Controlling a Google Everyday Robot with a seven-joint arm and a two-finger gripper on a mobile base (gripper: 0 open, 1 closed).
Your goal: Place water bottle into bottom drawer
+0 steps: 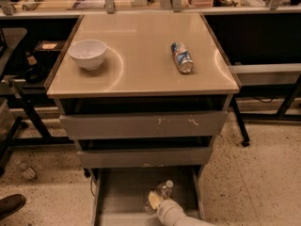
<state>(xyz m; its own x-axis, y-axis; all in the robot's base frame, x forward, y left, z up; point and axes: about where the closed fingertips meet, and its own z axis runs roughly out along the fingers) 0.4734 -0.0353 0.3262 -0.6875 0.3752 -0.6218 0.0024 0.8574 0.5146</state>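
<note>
The water bottle (164, 190), clear plastic with a white cap, is inside the open bottom drawer (117, 197), cap pointing up and right. My gripper (155, 200) reaches into the drawer from the lower edge of the view on a white arm, around the bottle's middle. The bottle's middle is hidden behind the gripper.
On the cabinet top stand a white bowl (88, 53) at left and a blue-and-silver can (182, 57) lying on its side at right. Two scuffed grey drawers (143, 125) above are pushed in. Black table legs stand at left and right. A shoe (10, 205) shows at lower left.
</note>
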